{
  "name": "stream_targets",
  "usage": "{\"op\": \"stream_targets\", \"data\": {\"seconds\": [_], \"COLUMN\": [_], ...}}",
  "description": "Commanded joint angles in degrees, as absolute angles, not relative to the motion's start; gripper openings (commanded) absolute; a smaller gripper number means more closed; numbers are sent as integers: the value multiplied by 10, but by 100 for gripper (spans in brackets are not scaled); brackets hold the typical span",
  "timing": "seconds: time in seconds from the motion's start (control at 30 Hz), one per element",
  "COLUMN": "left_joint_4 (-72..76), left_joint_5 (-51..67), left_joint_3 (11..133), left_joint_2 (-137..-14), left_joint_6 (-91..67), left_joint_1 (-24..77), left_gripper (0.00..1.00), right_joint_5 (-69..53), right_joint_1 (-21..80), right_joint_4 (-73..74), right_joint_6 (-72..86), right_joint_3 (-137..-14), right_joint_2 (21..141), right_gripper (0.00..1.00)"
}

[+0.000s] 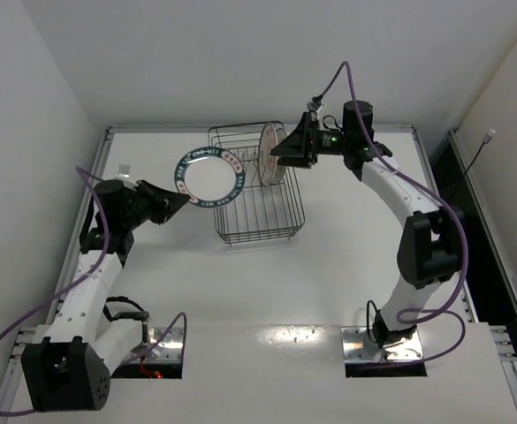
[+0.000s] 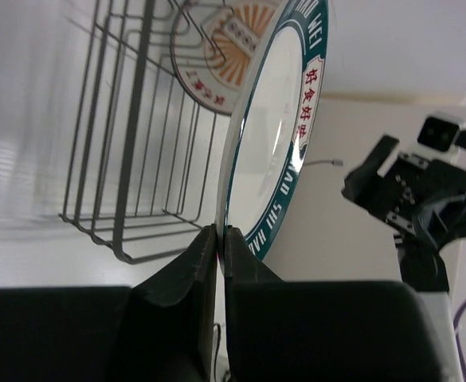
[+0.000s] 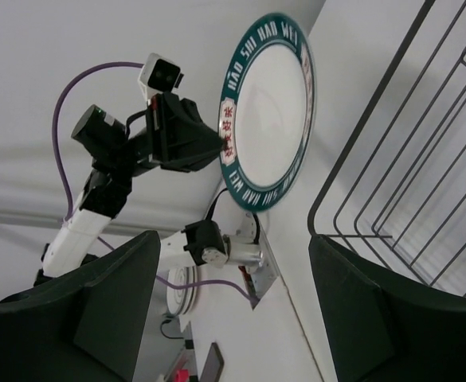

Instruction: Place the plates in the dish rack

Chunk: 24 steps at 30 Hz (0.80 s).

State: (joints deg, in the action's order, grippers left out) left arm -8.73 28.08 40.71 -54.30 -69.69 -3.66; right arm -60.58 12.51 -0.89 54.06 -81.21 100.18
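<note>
My left gripper point(image 1: 180, 198) is shut on the edge of the white plate with the dark teal patterned rim point(image 1: 209, 177) and holds it tilted, face up, just left of the black wire dish rack point(image 1: 260, 212). In the left wrist view both fingers point(image 2: 205, 255) pinch that plate's rim point(image 2: 276, 135). The plate with the orange sunburst centre point(image 1: 274, 155) stands on edge in the rack's far end, and also shows in the left wrist view point(image 2: 225, 56). My right gripper point(image 1: 277, 152) is open and empty beside it. The right wrist view shows the teal plate point(image 3: 268, 111) and the rack point(image 3: 424, 159). The plain plate stands in the rack, just right of the sunburst plate.
The rack's near part holds nothing and its prongs point(image 2: 137, 159) stand between the two plates. A small white camera sits on my left wrist. Walls close in on the left and the back. The right arm's wrist point(image 2: 408, 191) is beyond the teal plate.
</note>
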Motion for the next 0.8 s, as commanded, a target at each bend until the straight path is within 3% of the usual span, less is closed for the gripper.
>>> {"op": "stream_targets", "data": {"seconds": [0.0, 0.3, 0.43, 0.5, 0.53, 0.57, 0.67, 0.77], "left_joint_4": [-34, 51, 81, 96, 103, 112, 124, 124], "left_joint_5": [337, 343, 335, 325, 325, 325, 325, 325], "left_joint_3": [406, 406, 406, 406, 406, 406, 411, 423], "left_joint_2": [-531, -554, -577, -584, -590, -600, -627, -638], "left_joint_6": [-715, -751, -765, -771, -771, -776, -776, -776], "left_joint_1": [-14, 52, 93, 117, 124, 131, 165, 177], "left_gripper": [0, 0, 0, 0, 0, 0, 0, 0], "right_joint_5": [-622, -622, -614, -613, -619, -619, -619, -613], "right_joint_1": [133, 138, 150, 163, 163, 163, 170, 170], "right_joint_4": [-58, -31, 22, 39, 40, 40, 40, 64], "right_joint_6": [560, 538, 509, 490, 485, 485, 485, 476], "right_joint_3": [-811, -805, -816, -826, -826, -826, -826, -826], "right_joint_2": [1022, 1049, 1049, 1055, 1061, 1061, 1061, 1055], "right_gripper": [72, 68, 72, 62, 50, 32, 1, 0]}}
